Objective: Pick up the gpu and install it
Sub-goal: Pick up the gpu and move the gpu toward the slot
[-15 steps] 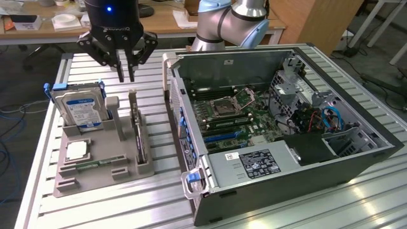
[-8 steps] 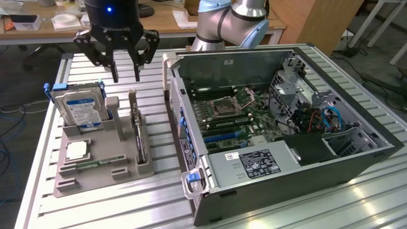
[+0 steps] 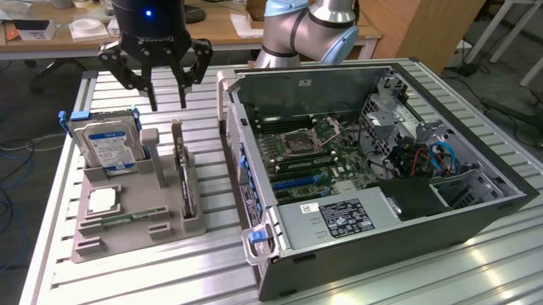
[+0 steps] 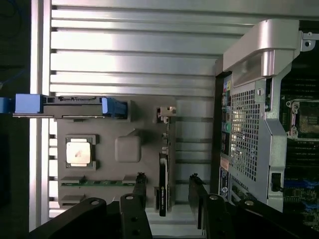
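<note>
Nearest the exterior camera, a silver slatted aluminium table (image 3: 170, 273) is carrying a black, open-sided computer case (image 3: 475, 216), which is lying with its grey boxed power supply (image 3: 339, 219) toward the front and its green motherboard (image 3: 314, 152) facing up. Beside the case, toward the exterior view's left, a grey moulded plastic parts tray (image 3: 127, 238) is sitting on the slats. A square silver processor chip (image 3: 102, 200) is lying in the tray, with a narrow green memory stick (image 3: 127, 219) in front of it, and behind them a silver hard drive with a blue label (image 3: 110, 149) is standing upright. The gpu (image 3: 183, 171), a thin green circuit card with a black fan side, is standing on edge in the tray's slot nearest the case, not yet lifted. Farther back, the black three-link gripper (image 3: 167, 101) is hovering above the far end of the tray with its fingers spread apart and gripping nothing. In the wrist view, the gripper (image 4: 167, 177) is hanging over the gpu (image 4: 163, 184), one dark finger showing on either side of the card's edge, apart from it. Behind it all, the pale blue and silver robot arm (image 3: 306, 28) is rising in front of a wooden desk (image 3: 212, 25).
</note>
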